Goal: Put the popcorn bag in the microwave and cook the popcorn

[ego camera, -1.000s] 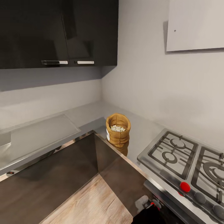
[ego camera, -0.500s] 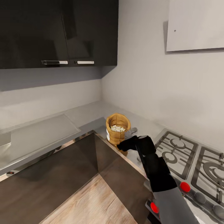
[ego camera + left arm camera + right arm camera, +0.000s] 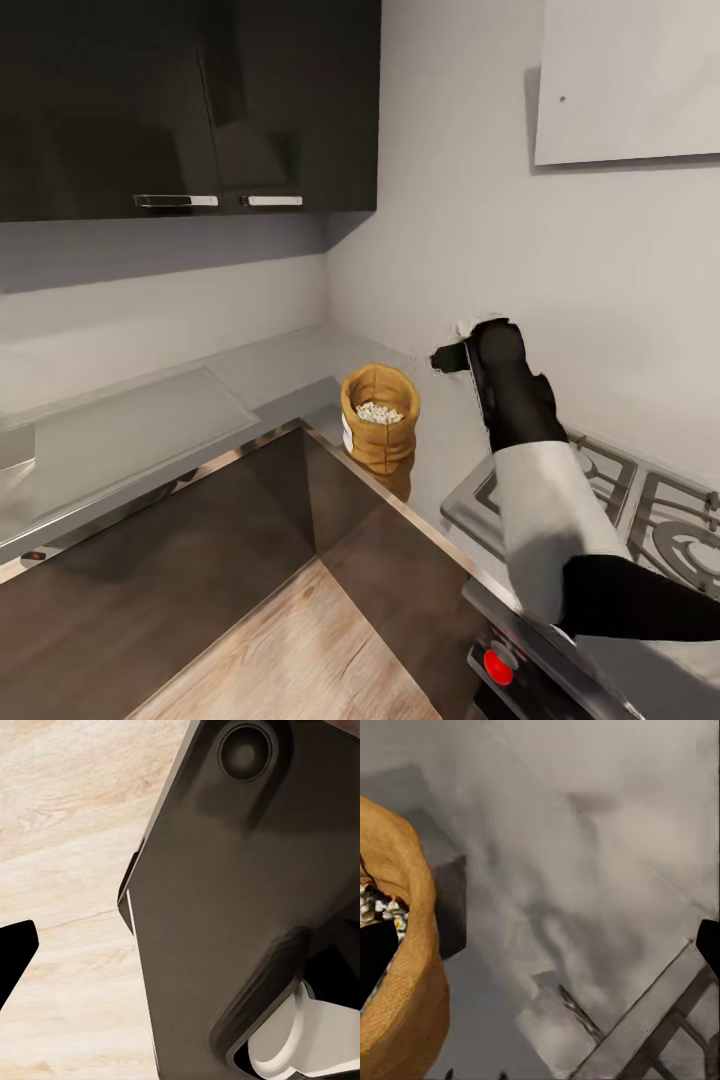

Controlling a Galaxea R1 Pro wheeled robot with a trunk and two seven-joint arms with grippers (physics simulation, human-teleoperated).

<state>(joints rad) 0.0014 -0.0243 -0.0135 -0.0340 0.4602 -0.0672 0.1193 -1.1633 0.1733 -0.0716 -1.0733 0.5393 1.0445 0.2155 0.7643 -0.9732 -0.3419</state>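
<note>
Your right gripper (image 3: 452, 356) points away from the head camera, so its jaw gap cannot be read. The right wrist view cuts off most of the popcorn bag (image 3: 401, 967). Your right arm hides part of the gas hob (image 3: 610, 490), which also runs off the head view's edge

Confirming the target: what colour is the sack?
Tan-brown popcorn bag, clearest in the head view.

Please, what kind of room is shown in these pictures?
Most likely a home kitchen. A steel gas hob sits in a grey countertop, dark wall cabinets hang above it, and a popcorn bag stands near the counter's corner.
</note>
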